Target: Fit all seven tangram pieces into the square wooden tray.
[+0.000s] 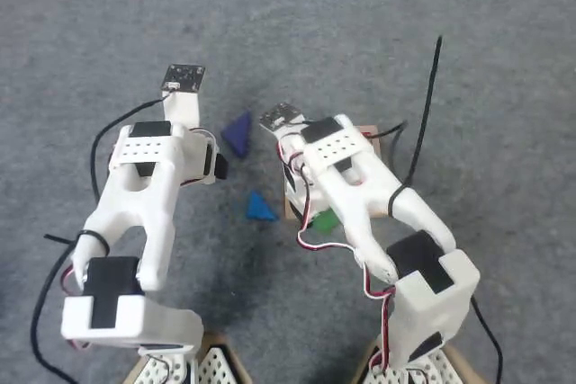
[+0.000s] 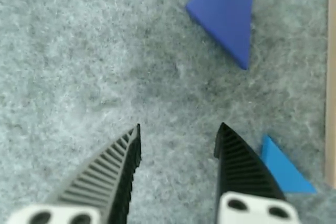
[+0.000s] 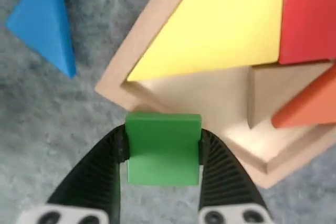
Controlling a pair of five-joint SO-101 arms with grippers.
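My right end effector pinches the green square over the wooden tray corner; next I'd align and lower it in. Left end effector gapes wide.

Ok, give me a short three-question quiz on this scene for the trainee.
1. True or false: the left gripper is open and holds nothing.
2. Which piece does the right gripper hold? A red, B green, C yellow.
3. How many blue triangles lie on the mat outside the tray?
Key: 1 true; 2 B, the green piece; 3 two, one dark blue triangle, one light blue triangle.
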